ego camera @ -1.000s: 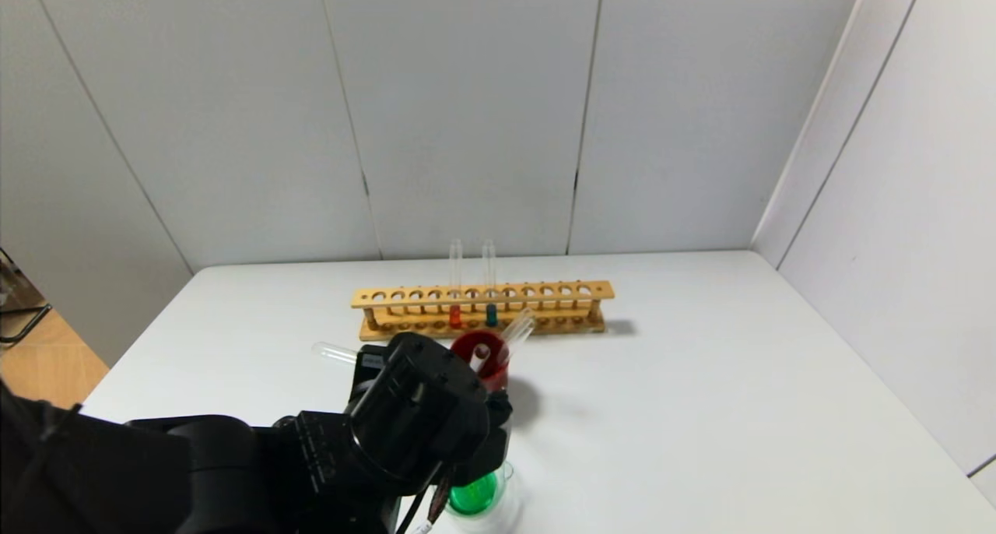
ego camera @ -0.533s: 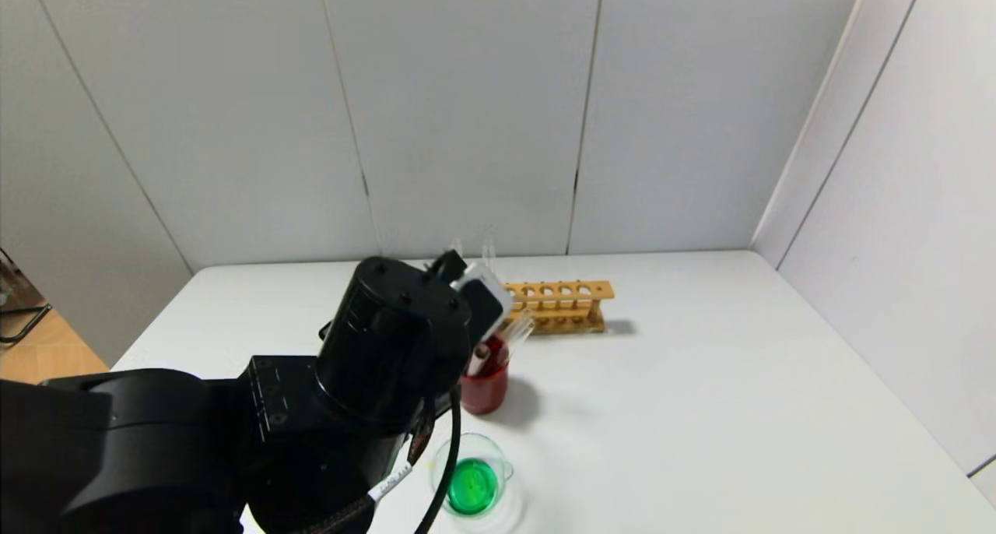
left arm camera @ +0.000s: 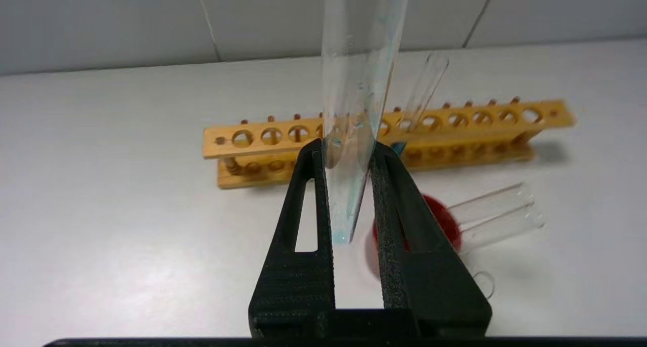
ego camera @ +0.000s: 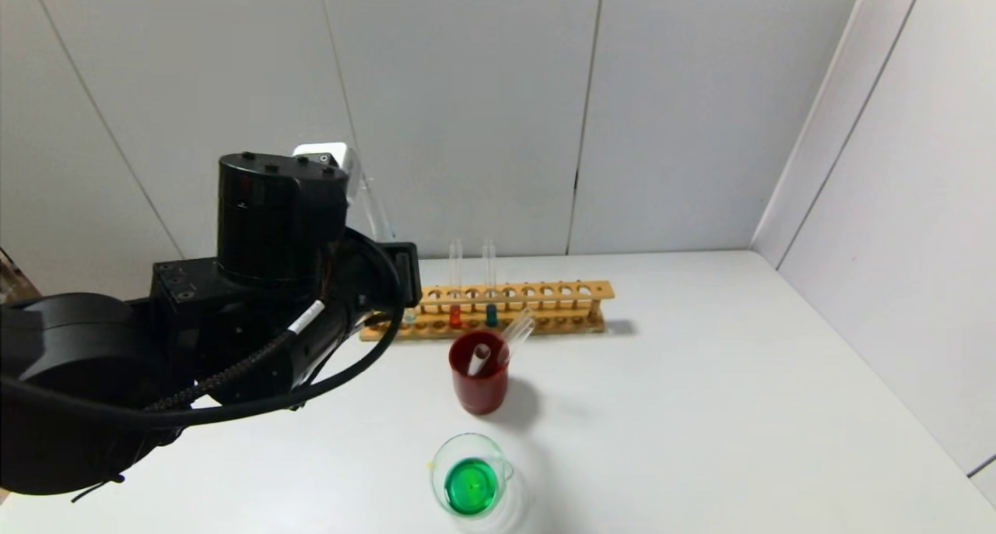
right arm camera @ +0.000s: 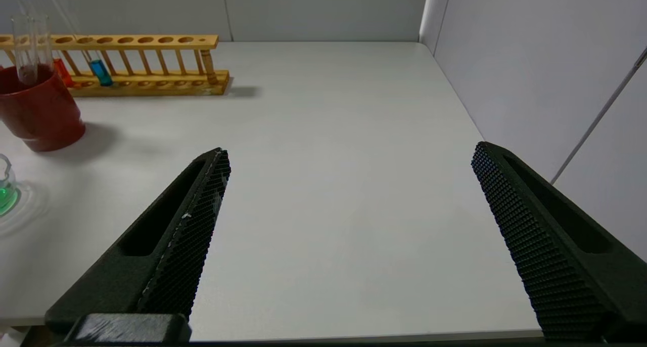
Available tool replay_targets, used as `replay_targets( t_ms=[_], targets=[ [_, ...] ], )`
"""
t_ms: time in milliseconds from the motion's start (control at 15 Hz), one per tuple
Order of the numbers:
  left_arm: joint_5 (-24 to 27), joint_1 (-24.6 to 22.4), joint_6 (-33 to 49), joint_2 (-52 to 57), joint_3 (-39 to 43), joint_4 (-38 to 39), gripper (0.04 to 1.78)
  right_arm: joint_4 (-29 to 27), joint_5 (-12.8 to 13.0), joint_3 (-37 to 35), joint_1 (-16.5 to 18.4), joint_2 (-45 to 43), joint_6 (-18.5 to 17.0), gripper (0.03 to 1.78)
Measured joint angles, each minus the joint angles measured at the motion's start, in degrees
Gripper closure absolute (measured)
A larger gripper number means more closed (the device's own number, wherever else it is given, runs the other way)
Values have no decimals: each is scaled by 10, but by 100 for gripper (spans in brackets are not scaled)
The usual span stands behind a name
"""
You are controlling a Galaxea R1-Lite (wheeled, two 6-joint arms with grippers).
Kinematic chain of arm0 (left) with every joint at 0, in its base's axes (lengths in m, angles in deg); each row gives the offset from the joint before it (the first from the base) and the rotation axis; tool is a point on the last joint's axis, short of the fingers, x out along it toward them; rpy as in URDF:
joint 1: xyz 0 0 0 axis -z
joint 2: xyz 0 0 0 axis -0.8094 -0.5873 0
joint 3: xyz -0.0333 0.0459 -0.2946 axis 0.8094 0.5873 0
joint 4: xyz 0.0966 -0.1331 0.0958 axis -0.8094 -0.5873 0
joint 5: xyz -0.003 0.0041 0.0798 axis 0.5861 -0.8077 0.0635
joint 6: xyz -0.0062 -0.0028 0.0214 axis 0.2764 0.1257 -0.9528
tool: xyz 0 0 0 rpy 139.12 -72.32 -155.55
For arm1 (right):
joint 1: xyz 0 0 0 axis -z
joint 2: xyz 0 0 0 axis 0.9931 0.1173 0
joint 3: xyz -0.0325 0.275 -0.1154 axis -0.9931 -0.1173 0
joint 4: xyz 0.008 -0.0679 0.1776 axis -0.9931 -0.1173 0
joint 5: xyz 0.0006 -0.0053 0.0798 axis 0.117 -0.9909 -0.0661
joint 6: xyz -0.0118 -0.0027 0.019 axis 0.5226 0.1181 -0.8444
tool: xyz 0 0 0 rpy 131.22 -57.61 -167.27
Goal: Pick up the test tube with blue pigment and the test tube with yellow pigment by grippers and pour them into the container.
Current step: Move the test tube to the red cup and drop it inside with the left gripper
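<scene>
My left gripper (left arm camera: 348, 145) is shut on the test tube with blue pigment (left arm camera: 360, 58). That tube is clear glass and carries only faint blue traces. In the head view the left gripper (ego camera: 334, 160) is raised high at the left, and the held tube (ego camera: 372, 203) slants up from it. The container (ego camera: 434, 472), a low clear beaker, holds green liquid near the table's front edge. A second blue tube (ego camera: 491, 314) stands in the wooden rack (ego camera: 560, 291). The test tube with yellow pigment is out of view. My right gripper (right arm camera: 351, 149) is open over bare table on the right.
A red-orange tube (ego camera: 455, 314) stands in the rack beside the blue one. A dark red cup (ego camera: 480, 386) with two empty tubes leaning in it sits between the rack and the beaker. White walls close the back and right.
My left arm has risen from low over the beaker and swung up and left, carrying the tube. The beaker and the rack's left part now show.
</scene>
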Motion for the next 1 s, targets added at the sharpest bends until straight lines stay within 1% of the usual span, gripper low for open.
replay_targets(
  t_ms=[133, 333, 667, 867, 1000],
  targets=[
    [37, -13, 37, -5, 2, 17, 152, 0, 0, 0, 0, 0, 0, 7],
    [84, -19, 70, -28, 4, 18, 152, 0, 0, 0, 0, 0, 0, 7],
    [96, -16, 89, -89, 3, 28, 152, 0, 0, 0, 0, 0, 0, 7],
    [118, -10, 97, -122, -4, 45, 152, 0, 0, 0, 0, 0, 0, 7],
    [122, -5, 96, -136, -5, 45, 152, 0, 0, 0, 0, 0, 0, 7]
  ],
)
